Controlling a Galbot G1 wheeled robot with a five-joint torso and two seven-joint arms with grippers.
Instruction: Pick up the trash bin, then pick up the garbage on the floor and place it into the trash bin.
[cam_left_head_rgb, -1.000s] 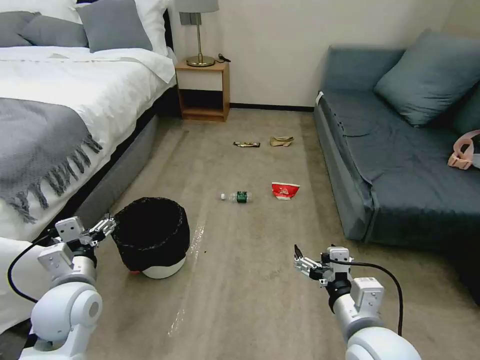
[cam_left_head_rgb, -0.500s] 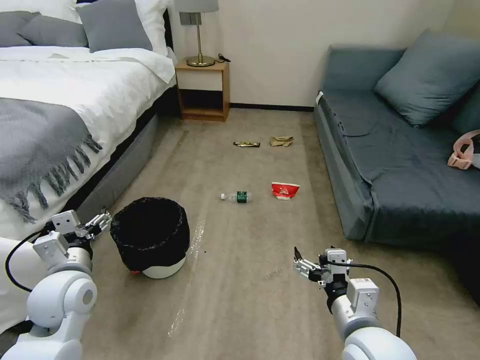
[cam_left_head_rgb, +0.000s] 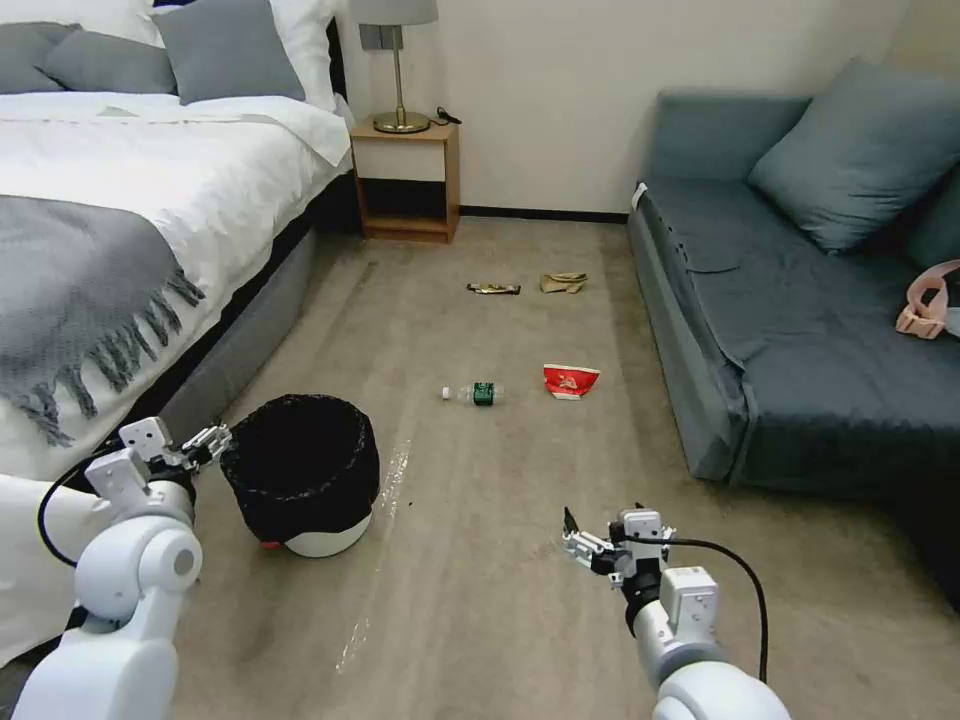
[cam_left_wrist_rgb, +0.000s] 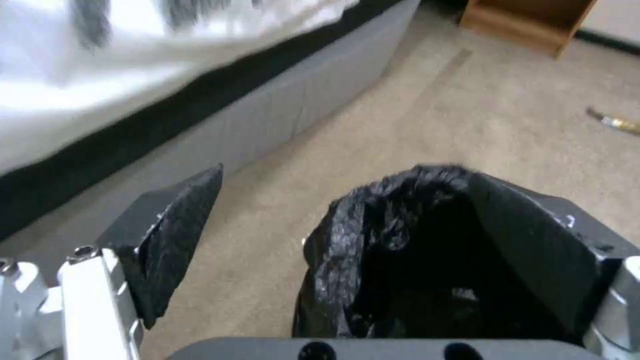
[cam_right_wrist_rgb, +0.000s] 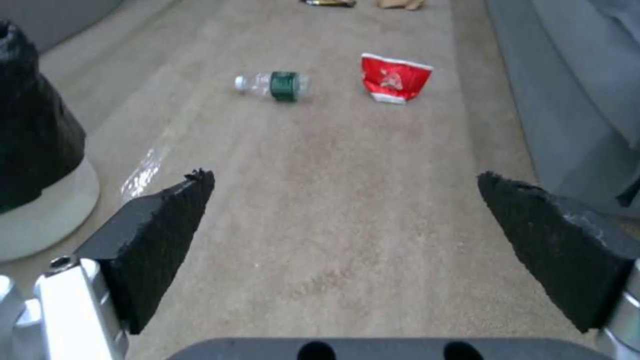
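1. On the beige carpeted floor (cam_left_head_rgb: 480, 560) of a bedroom, one trash bin (cam_left_head_rgb: 303, 470) is seen standing upright beside the bed (cam_left_head_rgb: 120, 230); a black bag liner is draped over its rim and its white base is left showing.
2. Along the robot's left a white bed with a grey fringed throw is seen; along its right a blue-grey sofa (cam_left_head_rgb: 800, 330) is placed, and a wooden nightstand (cam_left_head_rgb: 405, 180) carrying a lamp is set against the far wall.
3. Four pieces of garbage are counted on the floor, all well apart from the bin: one clear bottle (cam_left_head_rgb: 470, 393) with a green label, lying on its side; one red-white snack bag (cam_left_head_rgb: 570, 380) just beside it, toward the sofa; one gold-brown candy wrapper (cam_left_head_rgb: 493, 289) farther off; and one tan paper wad (cam_left_head_rgb: 563, 283) next to that wrapper.
4. One pink item (cam_left_head_rgb: 925, 305) is seen on the sofa seat.
5. The left gripper (cam_left_head_rgb: 207, 443) is held at the bin's rim on the bed side. Its fingers (cam_left_wrist_rgb: 173, 235) are spread wide, and in the left wrist view the liner-covered rim is seen between them, with one finger against or inside the bag; whether it is touched cannot be told.
6. The right gripper (cam_left_head_rgb: 583, 540) is held low over bare carpet, well apart from the bin and the litter. Its fingers (cam_right_wrist_rgb: 157, 240) are spread wide and nothing is held between them.
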